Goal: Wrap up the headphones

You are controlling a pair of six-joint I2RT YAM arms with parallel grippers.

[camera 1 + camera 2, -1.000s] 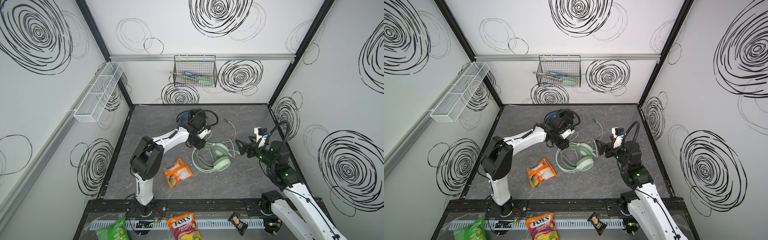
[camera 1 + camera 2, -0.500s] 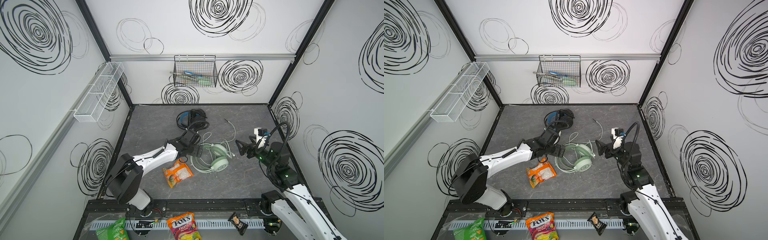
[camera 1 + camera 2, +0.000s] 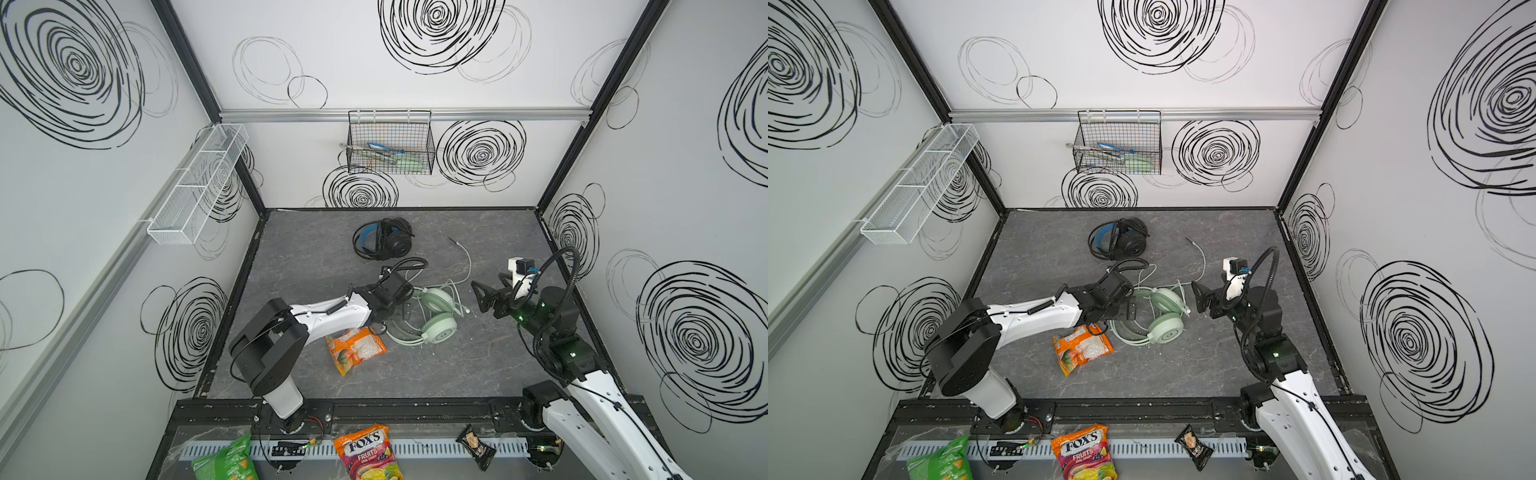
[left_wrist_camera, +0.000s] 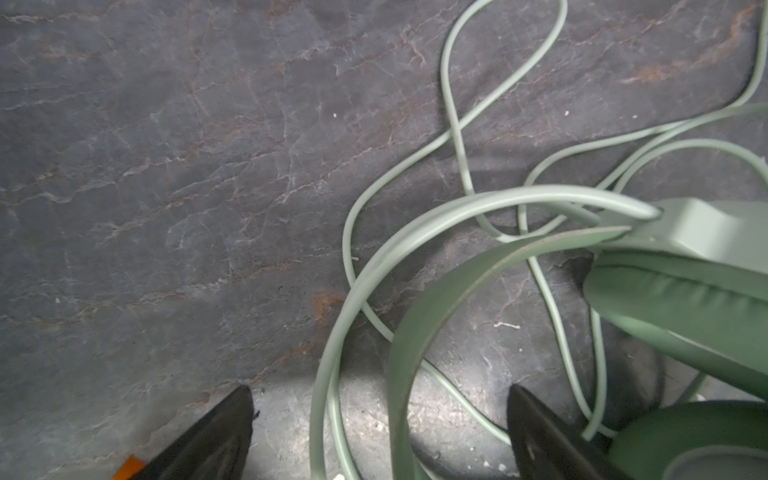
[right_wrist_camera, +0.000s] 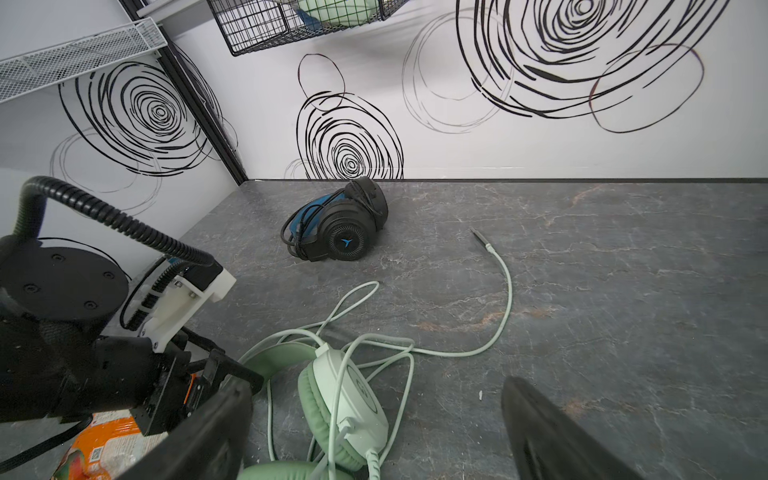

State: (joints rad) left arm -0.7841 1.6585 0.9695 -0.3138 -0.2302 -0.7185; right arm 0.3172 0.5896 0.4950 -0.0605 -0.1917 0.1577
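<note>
The mint-green headset (image 3: pixel 439 331) lies mid-worktop (image 3: pixel 307 257), its whitish cable (image 3: pixel 469 262) sprawling loose toward the back. The left hand (image 4: pixel 379 399) stands wide, jaws either side of the green headband without pinching it. The right hand (image 3: pixel 484 296) hovers wide and empty just beside the earcups. The black headset (image 3: pixel 388 244) sits near the back wall.

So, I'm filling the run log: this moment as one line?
left pincer: open, astride band of mint headset | right pincer: open, empty | mint cable: loose on table | black headset: at back
</note>
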